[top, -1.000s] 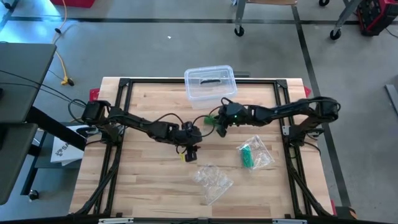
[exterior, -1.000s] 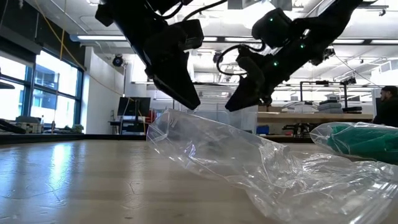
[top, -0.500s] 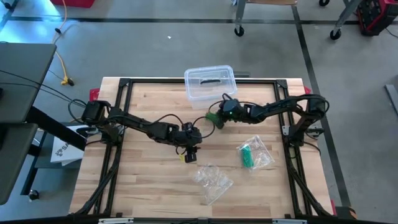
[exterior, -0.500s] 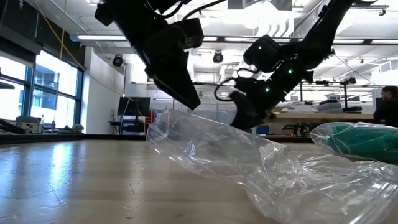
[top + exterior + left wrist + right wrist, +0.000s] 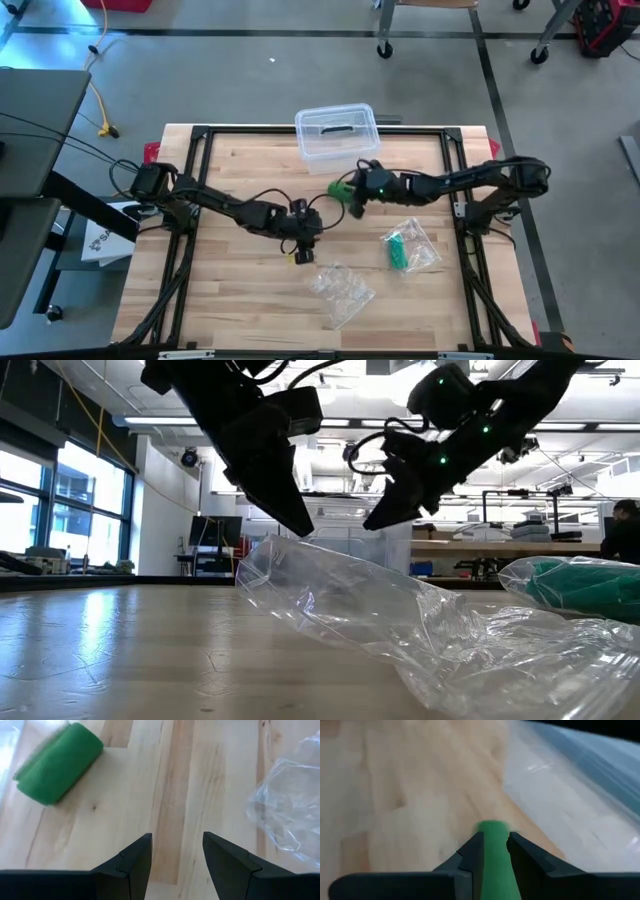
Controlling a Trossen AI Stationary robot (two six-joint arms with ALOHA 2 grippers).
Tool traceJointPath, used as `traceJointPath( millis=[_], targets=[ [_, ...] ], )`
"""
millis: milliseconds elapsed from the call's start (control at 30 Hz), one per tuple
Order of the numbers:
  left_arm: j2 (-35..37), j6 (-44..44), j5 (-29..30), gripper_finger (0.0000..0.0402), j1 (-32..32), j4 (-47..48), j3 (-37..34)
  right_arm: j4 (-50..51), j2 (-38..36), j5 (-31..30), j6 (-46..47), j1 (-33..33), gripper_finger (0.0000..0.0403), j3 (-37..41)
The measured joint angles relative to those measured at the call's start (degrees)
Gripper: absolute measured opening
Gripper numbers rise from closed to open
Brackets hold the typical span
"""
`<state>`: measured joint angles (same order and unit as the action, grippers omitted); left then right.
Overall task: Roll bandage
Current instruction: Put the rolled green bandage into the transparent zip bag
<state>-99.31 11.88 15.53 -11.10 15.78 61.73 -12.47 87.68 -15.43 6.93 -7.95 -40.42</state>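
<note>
Green bandage roll (image 5: 493,851) | gripped by right tool (image 5: 493,842) | left tool (image 5: 176,851) parted, empty | rolling judged unfinished

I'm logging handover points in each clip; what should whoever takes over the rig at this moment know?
Right end effector: shut on a green bandage roll, held above the table near the clear lidded box.
Left end effector: open, empty, hovering over bare wood mid-table.
Other things: an empty clear bag lies at the front of the table; a second bag with a green bandage inside lies to its right.
Done: one bandage looks rolled and is picked up.
Left: probably set that roll down, perhaps in the box, then unpack and roll the bagged one.
</note>
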Motion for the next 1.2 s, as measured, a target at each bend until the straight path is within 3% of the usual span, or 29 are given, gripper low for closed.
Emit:
traceJointPath(
  millis=[267, 467, 667, 800, 933, 1200],
  targets=[
    [0.00, 2.20, 3.28, 0.0170, -3.56, 1.32, 0.02, 1.26, -0.30, 5.17, -0.18, 9.82, 0.0083, 0.00],
    [-0.10, 9.26, 4.21, 0.0170, -7.75, 4.05, 0.01, 1.03, -0.67, 4.99, 2.04, 24.47, 0.0082, -2.44],
    [-0.20, 13.92, 6.20, 0.0170, -12.34, -0.16, -0.04, 1.56, 1.36, 6.12, 6.99, 38.17, 0.0083, -4.14],
    [-0.20, 15.58, 6.22, 0.0170, -15.56, -4.61, -0.04, 11.63, 2.04, 7.57, 14.64, 44.58, 0.0083, -7.21],
    [-0.29, 17.63, 7.33, 0.0170, -18.66, -8.44, -0.04, 19.90, 4.14, 6.63, 13.62, 49.34, 0.0083, -11.62],
    [-0.33, 20.93, 12.66, 0.0170, -24.02, -11.70, -0.09, 36.40, 15.49, 4.52, 13.05, 49.95, 0.0083, -23.48]
  ],
)
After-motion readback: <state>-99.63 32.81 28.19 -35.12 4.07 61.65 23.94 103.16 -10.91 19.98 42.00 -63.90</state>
